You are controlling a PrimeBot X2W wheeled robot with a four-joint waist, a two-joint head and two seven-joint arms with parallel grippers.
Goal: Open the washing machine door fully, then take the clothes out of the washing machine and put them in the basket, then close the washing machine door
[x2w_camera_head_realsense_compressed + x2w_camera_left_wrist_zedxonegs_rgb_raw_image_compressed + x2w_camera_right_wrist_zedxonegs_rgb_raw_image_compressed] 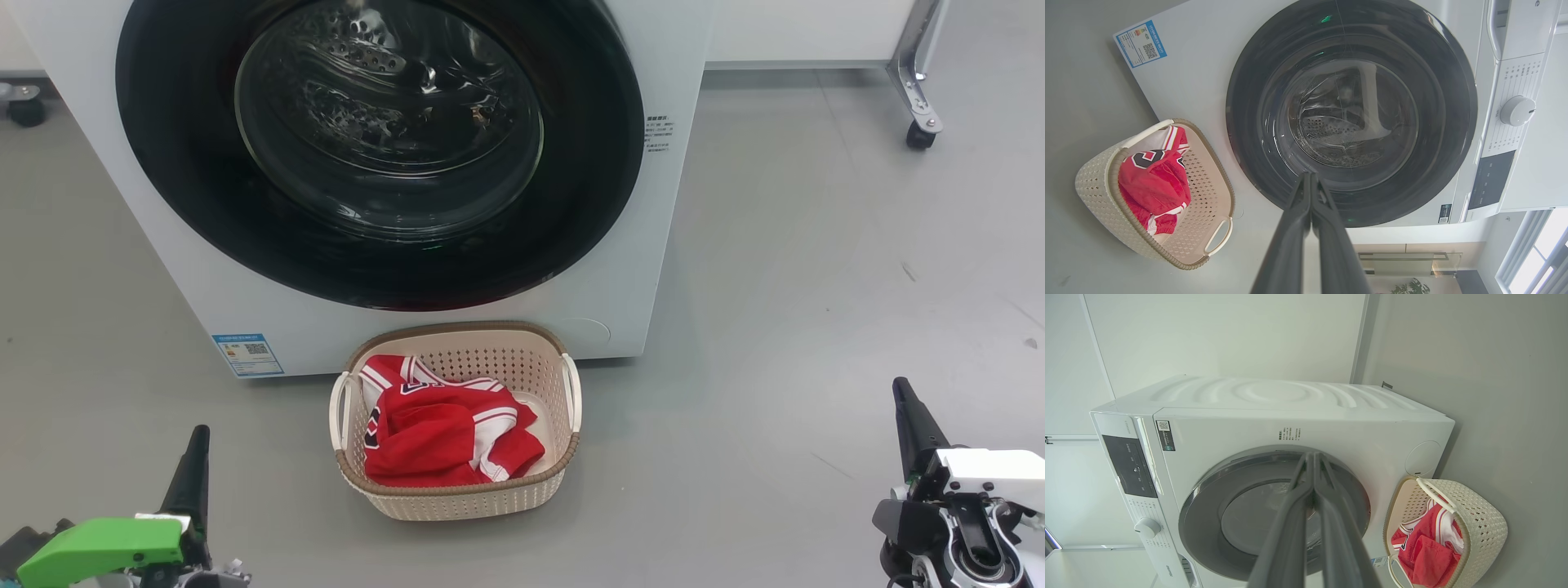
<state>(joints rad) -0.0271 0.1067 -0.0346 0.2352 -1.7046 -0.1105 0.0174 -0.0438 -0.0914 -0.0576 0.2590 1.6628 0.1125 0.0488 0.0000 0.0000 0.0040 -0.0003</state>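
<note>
Evidently little of the job is left, judging by how things lie.

Head view: the large round glossy black washing machine door (380,147) with its bulging glass bowl sits flush in the front of the big white front-loading washing machine (649,261), so I read it as closed. On the grey floor (775,327), just beside the foot of the machine and below the door, stands the small cream perforated plastic basket (457,329) with a brown rim. The red jersey clothes (433,433) with white stripes lie heaped inside it, towards its left wall. My left gripper (200,433) is at the lower left and my right gripper (902,388) at the lower right. Both are well apart from the basket, which lies ahead and between them, nearer the left one. Its two handles face left and right, so that axis runs along the machine's front.

Left wrist view: my two long dark fingers are pressed together, pinching nothing, and point at the lower rim of the closed door. No fabric can be made out through the glass.

Right wrist view: these fingers are likewise pressed together and empty, aimed at the door's upper part, with the filled basket off to one side.
</note>
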